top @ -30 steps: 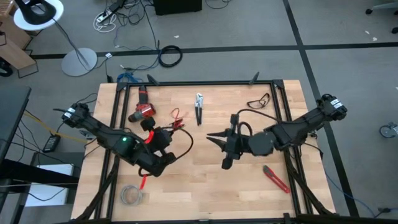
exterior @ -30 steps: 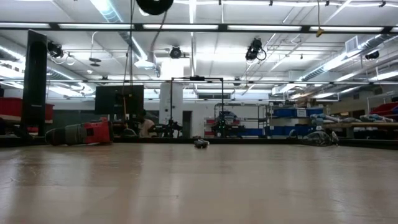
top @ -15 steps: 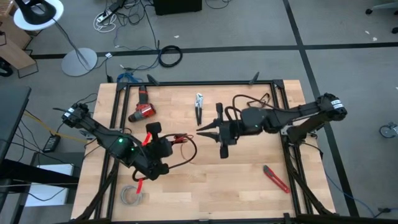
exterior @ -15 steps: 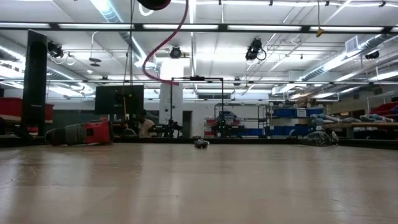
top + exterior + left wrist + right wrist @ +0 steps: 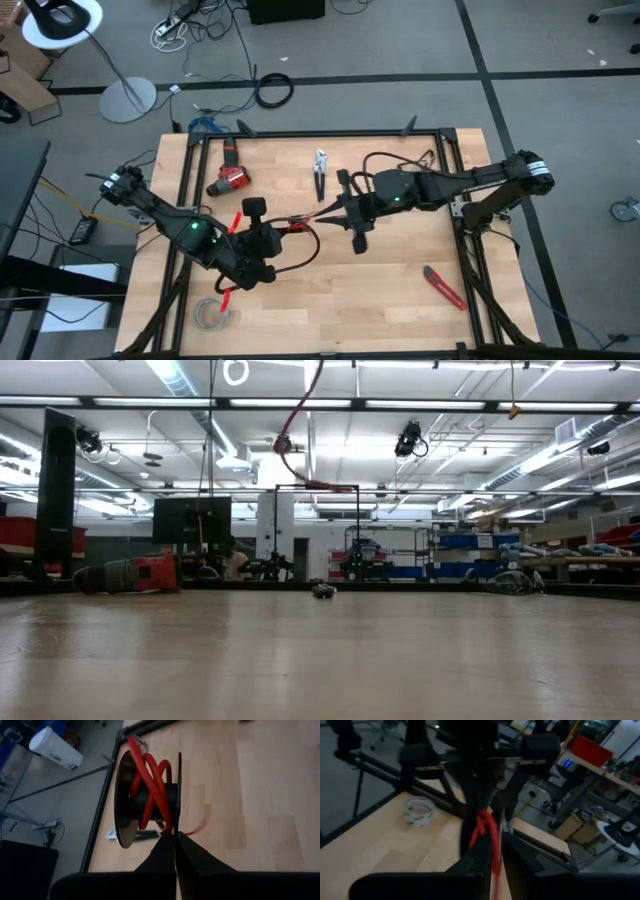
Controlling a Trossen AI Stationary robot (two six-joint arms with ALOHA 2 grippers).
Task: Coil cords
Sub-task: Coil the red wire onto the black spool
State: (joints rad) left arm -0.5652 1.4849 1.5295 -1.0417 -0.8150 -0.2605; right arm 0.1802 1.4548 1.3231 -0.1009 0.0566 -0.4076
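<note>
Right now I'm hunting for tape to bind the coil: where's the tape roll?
In the high view the tape roll lies near the table's front-left corner, just below the left claw.

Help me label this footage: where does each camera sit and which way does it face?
High: overhead, straight down on table, both arms.
Low: tabletop height, level across; red wire overhead, no arm.
Left wrist: past left gripper, shut beside the wire-wound spool.
Right wrist: past right gripper, wire between its fingers.
Shared: all show the wire.
</note>
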